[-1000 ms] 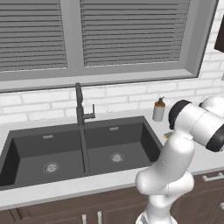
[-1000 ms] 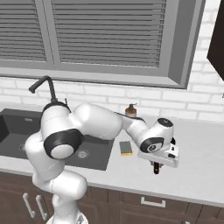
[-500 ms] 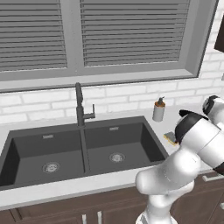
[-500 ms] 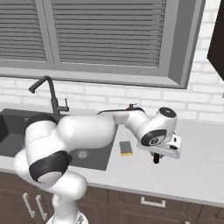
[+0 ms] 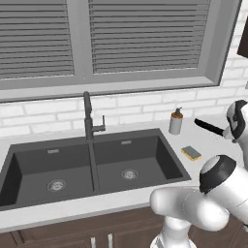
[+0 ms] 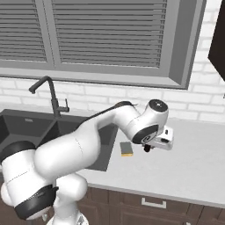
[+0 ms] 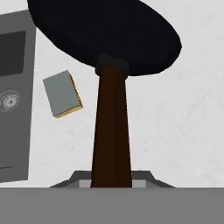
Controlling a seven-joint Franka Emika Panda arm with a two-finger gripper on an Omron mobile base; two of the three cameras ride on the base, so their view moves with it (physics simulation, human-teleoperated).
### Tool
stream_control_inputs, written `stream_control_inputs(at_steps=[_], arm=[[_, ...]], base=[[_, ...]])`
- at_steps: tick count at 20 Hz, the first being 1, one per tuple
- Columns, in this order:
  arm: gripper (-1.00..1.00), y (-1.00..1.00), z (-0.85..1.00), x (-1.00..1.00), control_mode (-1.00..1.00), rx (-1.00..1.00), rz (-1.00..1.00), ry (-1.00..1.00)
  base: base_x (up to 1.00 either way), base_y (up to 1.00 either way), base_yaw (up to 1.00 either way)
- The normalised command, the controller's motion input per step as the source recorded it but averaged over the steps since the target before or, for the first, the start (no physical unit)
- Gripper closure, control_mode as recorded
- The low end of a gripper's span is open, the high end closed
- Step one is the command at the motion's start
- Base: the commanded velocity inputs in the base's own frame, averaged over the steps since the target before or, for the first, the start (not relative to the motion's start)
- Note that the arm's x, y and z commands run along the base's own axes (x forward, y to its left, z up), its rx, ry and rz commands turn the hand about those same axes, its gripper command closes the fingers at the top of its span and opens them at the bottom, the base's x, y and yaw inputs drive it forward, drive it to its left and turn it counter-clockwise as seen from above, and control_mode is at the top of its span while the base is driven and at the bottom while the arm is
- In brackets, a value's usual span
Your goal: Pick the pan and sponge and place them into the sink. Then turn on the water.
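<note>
Pan: small round black frying pan (image 7: 105, 33) with straight dark brown handle (image 7: 111, 131), lifted above the white counter (image 7: 175, 131).
Gripper: two-finger gripper (image 6: 148, 148) clamped tight on the handle.
Sponge: small yellow block (image 7: 62, 94) with grey top, lying on the counter beside the dark grey double-basin sink (image 5: 87, 164).
Faucet: dark, upright (image 5: 88, 116) behind the sink.

The black pan (image 7: 105, 30) hangs by its brown handle above the counter, the yellow sponge (image 6: 126, 149) lying beside the dark double sink (image 5: 29, 167).

Open basins, cluttered rim
Both sink (image 5: 145, 160) basins lie bare; the faucet (image 5: 89, 118) rises behind the divider, with the bottle (image 5: 176, 121) and sponge (image 5: 191, 153) to the right.
</note>
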Motion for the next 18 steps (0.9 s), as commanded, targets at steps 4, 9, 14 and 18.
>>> stream_control_inputs(at_steps=[4,9,14,18], arm=[[1.00,0.83,0.34,-0.04,-1.00,-0.04,0.07,-0.04],[1.00,0.84,0.28,-0.07,-1.00,-0.07,0.10,-0.10],[1.00,0.80,0.18,-0.04,-1.00,-0.05,0.17,-0.07],[1.00,0.80,0.02,-0.07,-1.00,-0.07,0.23,-0.04]], base=[[0.00,0.00,0.00],[0.00,0.00,0.00],[0.00,0.00,0.00],[0.00,0.00,0.00]])
